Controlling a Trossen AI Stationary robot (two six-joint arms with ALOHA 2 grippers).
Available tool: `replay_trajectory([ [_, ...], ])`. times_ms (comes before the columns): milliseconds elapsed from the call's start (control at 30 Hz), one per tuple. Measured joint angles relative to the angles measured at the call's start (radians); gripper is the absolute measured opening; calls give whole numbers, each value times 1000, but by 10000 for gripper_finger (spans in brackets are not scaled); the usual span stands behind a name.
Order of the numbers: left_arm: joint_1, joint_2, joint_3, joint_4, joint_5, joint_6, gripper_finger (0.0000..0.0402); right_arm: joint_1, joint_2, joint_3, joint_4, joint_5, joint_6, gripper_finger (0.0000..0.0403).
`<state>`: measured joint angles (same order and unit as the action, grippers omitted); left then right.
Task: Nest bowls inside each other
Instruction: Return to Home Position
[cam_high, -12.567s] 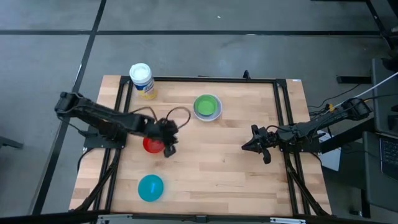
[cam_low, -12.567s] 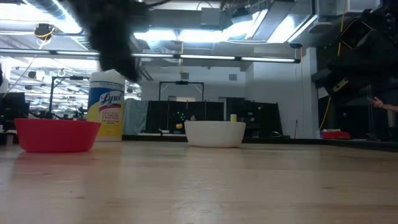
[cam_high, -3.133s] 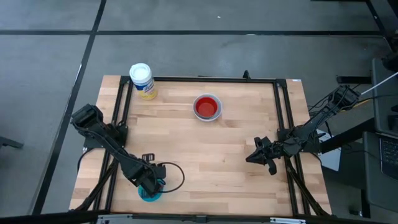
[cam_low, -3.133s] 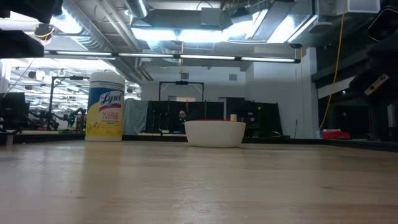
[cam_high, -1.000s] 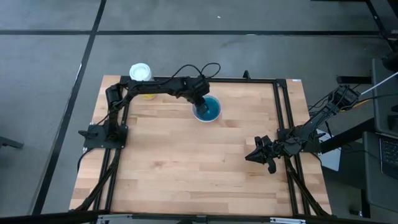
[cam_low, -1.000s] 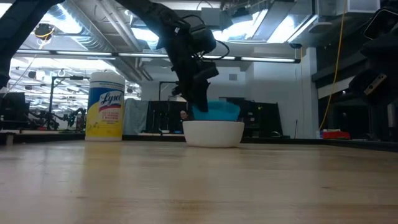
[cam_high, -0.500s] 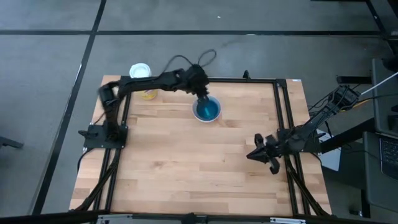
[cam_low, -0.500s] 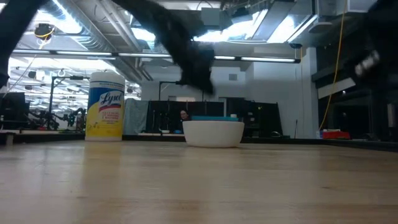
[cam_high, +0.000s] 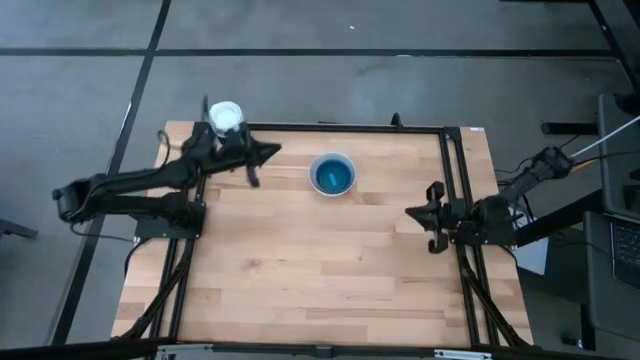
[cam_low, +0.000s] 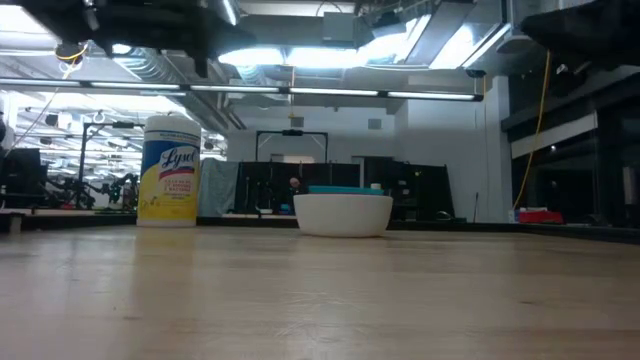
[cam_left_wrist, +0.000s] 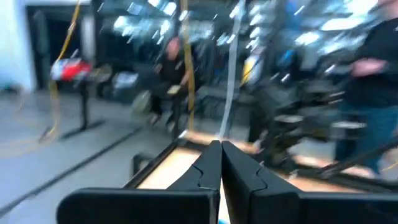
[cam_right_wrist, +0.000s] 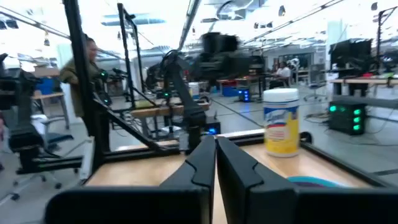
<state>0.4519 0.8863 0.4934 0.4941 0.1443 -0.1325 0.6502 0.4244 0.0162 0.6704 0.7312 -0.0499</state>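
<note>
The bowls stand nested in one stack (cam_high: 332, 174) on the far middle of the table. The teal bowl (cam_high: 333, 177) is the innermost. In the low view only its rim (cam_low: 342, 189) shows above the white outer bowl (cam_low: 344, 214). The other bowls are hidden inside. My left gripper (cam_high: 272, 151) is shut, holds nothing and hovers left of the stack, next to the jar, pointing level toward the table's right; its fingers (cam_left_wrist: 211, 163) meet. My right gripper (cam_high: 414, 213), at the table's right side, is shut and holds nothing, its fingers (cam_right_wrist: 205, 158) together.
A white-lidded wipes jar (cam_high: 226, 118) with a yellow label (cam_low: 170, 178) stands at the far left corner, close to my left arm. Black frame rails (cam_high: 452, 170) run along the table's sides. The wooden table (cam_high: 330, 270) shows bare boards across its middle and near half. People stand in the room beyond.
My left gripper has let go of the teal bowl, risen, tipped from pointing down to level and drawn back toward the far left corner by the jar. The teal bowl, tilted before, has sunk level into the stack. My right gripper has risen a little, toward the far edge, and rolled.
</note>
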Motion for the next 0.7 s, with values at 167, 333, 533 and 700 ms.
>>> replay_trajectory([
  [167,1,-54,-154,156,64,47,10,-111,-270,1,-340,-132,57,20],
  [333,51,-62,-225,182,166,104,7,-238,-426,4,-606,-322,165,18],
  [533,171,-87,-363,304,300,84,3,-367,-404,7,-635,-472,116,11],
  [700,351,-156,-484,405,388,45,7,-522,-399,50,-779,-595,91,11],
])
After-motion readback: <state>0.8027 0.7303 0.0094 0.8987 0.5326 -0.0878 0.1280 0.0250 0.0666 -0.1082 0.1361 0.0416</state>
